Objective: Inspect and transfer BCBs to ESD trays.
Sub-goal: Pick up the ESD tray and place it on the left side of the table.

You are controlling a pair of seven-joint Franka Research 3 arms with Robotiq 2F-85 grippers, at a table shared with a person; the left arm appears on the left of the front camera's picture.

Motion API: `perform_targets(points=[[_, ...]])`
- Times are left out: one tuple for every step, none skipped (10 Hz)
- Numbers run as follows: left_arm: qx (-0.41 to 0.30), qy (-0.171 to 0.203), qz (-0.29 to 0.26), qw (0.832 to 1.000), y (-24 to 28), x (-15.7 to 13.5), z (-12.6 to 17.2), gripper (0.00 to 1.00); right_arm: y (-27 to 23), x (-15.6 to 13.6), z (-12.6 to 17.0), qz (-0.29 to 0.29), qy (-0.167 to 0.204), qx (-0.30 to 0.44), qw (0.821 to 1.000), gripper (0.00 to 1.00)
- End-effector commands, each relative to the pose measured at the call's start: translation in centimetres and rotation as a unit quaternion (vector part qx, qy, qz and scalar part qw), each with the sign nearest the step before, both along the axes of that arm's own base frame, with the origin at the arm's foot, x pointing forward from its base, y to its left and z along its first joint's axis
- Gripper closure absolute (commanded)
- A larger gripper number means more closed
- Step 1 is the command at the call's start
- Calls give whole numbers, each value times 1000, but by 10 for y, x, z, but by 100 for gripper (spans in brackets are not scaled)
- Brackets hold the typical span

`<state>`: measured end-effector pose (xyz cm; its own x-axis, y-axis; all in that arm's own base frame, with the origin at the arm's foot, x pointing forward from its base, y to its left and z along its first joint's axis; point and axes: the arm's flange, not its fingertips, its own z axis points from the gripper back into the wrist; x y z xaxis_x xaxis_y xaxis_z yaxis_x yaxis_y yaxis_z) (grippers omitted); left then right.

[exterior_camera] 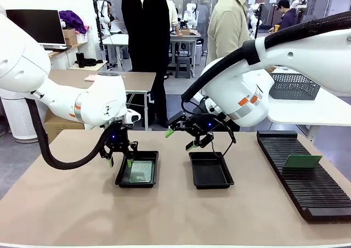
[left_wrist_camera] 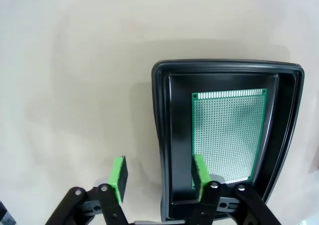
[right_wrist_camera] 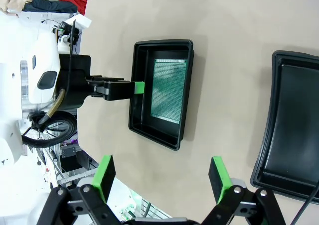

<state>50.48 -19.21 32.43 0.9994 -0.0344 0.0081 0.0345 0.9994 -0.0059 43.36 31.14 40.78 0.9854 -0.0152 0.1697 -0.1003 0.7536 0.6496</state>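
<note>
Lower left: left gripper (exterior_camera: 120,162), jaws apart, straddles ESD tray (exterior_camera: 137,185) rim; thin BCB (exterior_camera: 141,171) (probably light, stiff) needs edge grips; right gripper (exterior_camera: 179,139) gapes.

**Bright, Even Room Light; Wrist Views Bow at the Edges**

The front view is sharp and evenly lit from overhead. The table (exterior_camera: 175,220) shows only soft, short shadows hugging the left tray (exterior_camera: 122,179) and right tray (exterior_camera: 210,174). The white left arm (exterior_camera: 33,67) at 9 o'clock carries a mild sheen. The room at 12 o'clock is slightly soft.

In the left wrist view the table is washed nearly white, with a faint grey shadow ringing the left tray. Thin highlights trace its glossy rim, which bows outward. The board (left_wrist_camera: 228,135) keeps a crisp grid.

In the right wrist view the right tray at 3 o'clock curves strongly, and the left arm at 9 o'clock nearly blows out.
</note>
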Motion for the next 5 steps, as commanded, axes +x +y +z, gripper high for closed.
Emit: perform_targets(points=[[-3,11,-5,1000,5,4,4,40,3,1,1,-5,6,-6,1000,0],[-2,12,-4,1000,6,4,6,47,3,1,1,-5,6,-6,1000,0],[1,12,-6,1000,5,4,5,55,3,1,1,-5,6,-6,1000,0],[2,11,-7,1000,6,4,5,62,3,1,1,-5,6,-6,1000,0],[-3,9,-7,1000,5,2,5,69,3,1,1,-5,6,-6,1000,0]])
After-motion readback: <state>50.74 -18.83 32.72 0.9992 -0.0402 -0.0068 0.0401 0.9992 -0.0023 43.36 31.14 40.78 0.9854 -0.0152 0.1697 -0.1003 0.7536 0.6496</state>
